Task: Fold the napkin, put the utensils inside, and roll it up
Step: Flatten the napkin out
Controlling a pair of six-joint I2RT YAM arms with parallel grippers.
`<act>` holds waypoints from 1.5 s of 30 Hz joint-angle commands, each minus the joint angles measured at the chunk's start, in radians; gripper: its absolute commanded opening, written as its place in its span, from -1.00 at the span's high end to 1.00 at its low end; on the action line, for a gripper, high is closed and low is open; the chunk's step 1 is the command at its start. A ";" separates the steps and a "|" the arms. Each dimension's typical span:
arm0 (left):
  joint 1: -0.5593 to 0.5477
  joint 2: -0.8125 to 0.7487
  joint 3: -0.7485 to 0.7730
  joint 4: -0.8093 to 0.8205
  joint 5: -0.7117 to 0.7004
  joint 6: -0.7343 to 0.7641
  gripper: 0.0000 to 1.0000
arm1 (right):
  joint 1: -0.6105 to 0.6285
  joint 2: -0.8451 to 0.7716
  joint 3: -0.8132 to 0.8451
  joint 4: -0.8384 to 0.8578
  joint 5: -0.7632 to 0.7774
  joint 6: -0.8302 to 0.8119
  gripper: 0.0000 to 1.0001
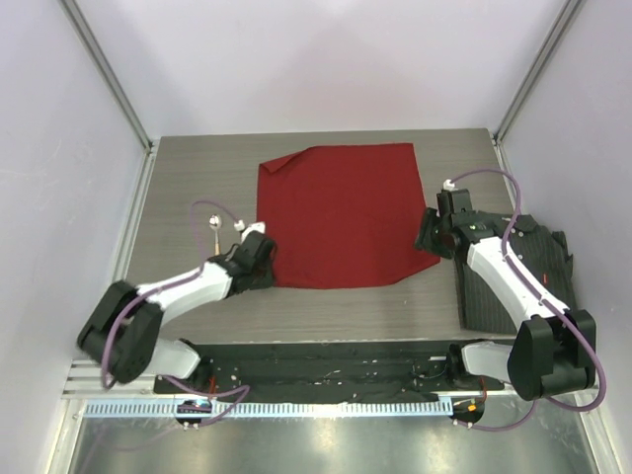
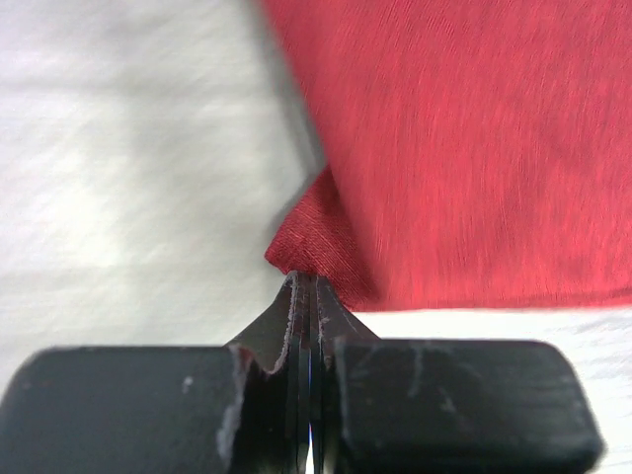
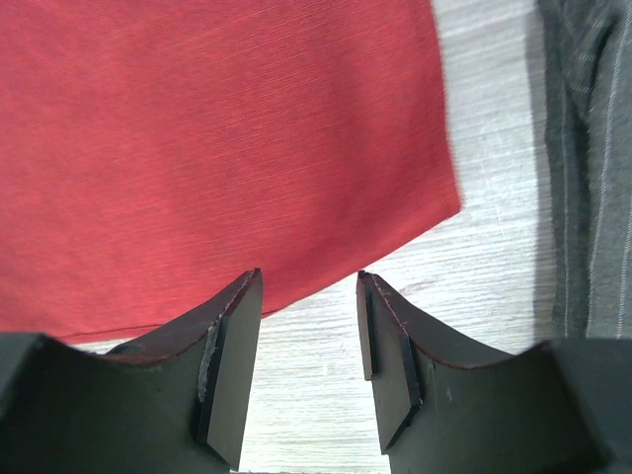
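The deep-red napkin (image 1: 341, 212) lies spread on the table, with its far left corner (image 1: 276, 163) turned over a little. My left gripper (image 1: 265, 261) sits at the napkin's near left corner; in the left wrist view its jaws (image 2: 302, 279) are shut, pinching that raised corner of the napkin (image 2: 306, 232). My right gripper (image 1: 427, 237) is at the near right corner. It stands open (image 3: 308, 281), tips just over the edge of the napkin (image 3: 217, 148), with only table between them. One slim pale utensil (image 1: 216, 227) lies left of the napkin.
A dark pinstriped shirt (image 1: 513, 276) lies at the table's right side under the right arm and shows at the right edge of the right wrist view (image 3: 592, 148). The grey wood-grain table (image 1: 197, 168) ends at white walls on both sides.
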 commanded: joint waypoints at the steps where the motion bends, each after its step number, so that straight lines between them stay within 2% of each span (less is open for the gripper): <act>1: -0.005 -0.214 -0.104 -0.031 -0.140 -0.086 1.00 | 0.001 -0.020 -0.028 0.036 -0.021 -0.005 -0.02; 9: -0.005 -0.472 -0.164 -0.223 -0.205 -0.144 1.00 | 0.001 -0.023 -0.094 0.056 -0.007 0.015 -0.02; 10: -0.005 -0.492 -0.166 -0.257 -0.212 -0.143 0.92 | 0.001 -0.024 -0.113 0.056 0.008 0.018 -0.02; 11: -0.003 -0.529 -0.164 -0.271 -0.217 -0.141 0.78 | 0.001 -0.024 -0.121 0.054 0.019 0.019 -0.02; 13: -0.005 -0.560 -0.158 -0.312 -0.219 -0.144 0.34 | 0.000 -0.026 -0.140 0.056 0.038 0.019 -0.04; 14: -0.003 -0.581 -0.149 -0.318 -0.219 -0.144 -0.17 | 0.000 -0.027 -0.145 0.056 0.056 0.019 -0.04; 15: -0.005 -0.589 -0.141 -0.321 -0.217 -0.144 -0.36 | 0.000 -0.026 -0.148 0.057 0.061 0.018 -0.06; 16: -0.005 -0.595 -0.137 -0.317 -0.216 -0.137 -0.51 | 0.000 -0.030 -0.148 0.060 0.062 0.019 -0.10; 18: -0.005 -0.585 -0.115 -0.274 -0.210 -0.119 -0.60 | 0.000 -0.029 -0.145 0.068 0.094 0.027 -0.21; 19: -0.005 -0.574 -0.106 -0.254 -0.205 -0.099 -0.63 | 0.000 -0.021 -0.142 0.080 0.108 0.030 -0.28; 26: -0.005 -0.345 -0.006 -0.001 -0.049 -0.057 -0.66 | -0.002 0.061 -0.141 0.169 0.168 0.025 -0.44; 31: -0.005 -0.146 0.024 0.214 0.028 -0.033 -0.68 | -0.005 0.117 -0.133 0.261 0.167 -0.011 -0.47; 36: -0.005 -0.051 0.005 0.286 0.041 -0.020 -0.71 | -0.005 0.114 -0.133 0.316 0.101 -0.050 -0.50; 40: -0.003 -0.029 -0.035 0.331 0.047 -0.029 -0.72 | -0.003 0.143 -0.127 0.326 0.050 -0.059 -0.52; 45: -0.001 -0.014 -0.072 0.338 0.034 -0.029 -0.72 | -0.005 0.184 -0.127 0.298 0.058 -0.059 -0.51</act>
